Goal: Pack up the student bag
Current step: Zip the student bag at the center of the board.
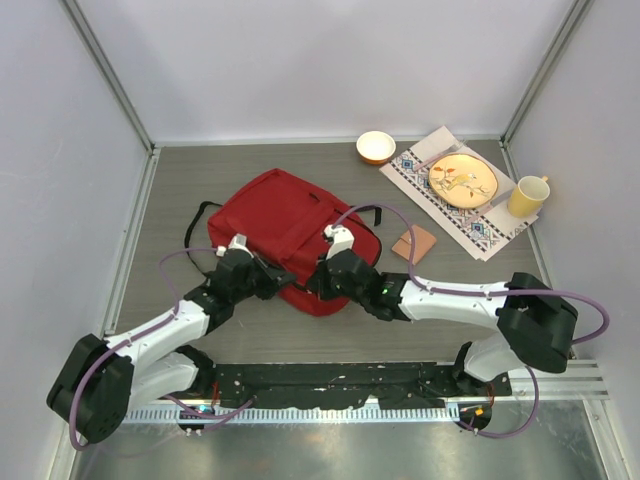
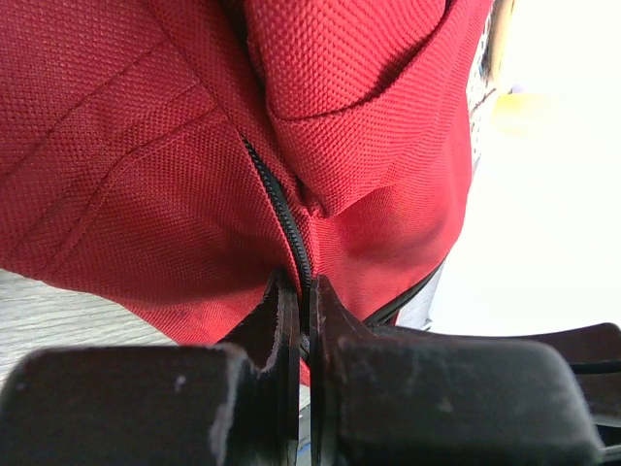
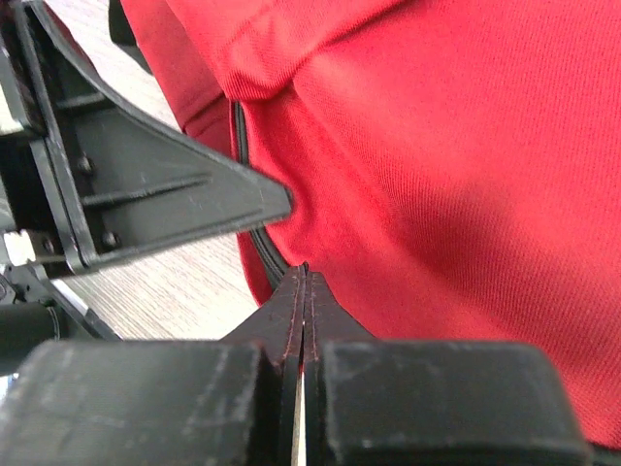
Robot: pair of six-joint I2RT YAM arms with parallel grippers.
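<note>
The student bag (image 1: 285, 222), a soft red backpack, lies flat mid-table with a black strap (image 1: 196, 226) looping out on its left. Both grippers meet at its near edge. My left gripper (image 1: 266, 279) is shut on the bag's dark zipper (image 2: 281, 209), which runs down between the fingertips (image 2: 283, 309). My right gripper (image 1: 322, 281) is shut, its tips (image 3: 304, 279) pressed against the red fabric (image 3: 456, 175) beside black piping (image 3: 254, 248). Whether anything thin is pinched there does not show. The left arm's finger (image 3: 155, 199) sits close by in the right wrist view.
At the back right, a patterned mat (image 1: 412, 170) carries an orange plate (image 1: 462, 180). A yellow mug (image 1: 527, 195) stands at its right end and a small orange bowl (image 1: 375, 146) to its left. A small tan square (image 1: 414, 243) lies right of the bag. White walls enclose the table.
</note>
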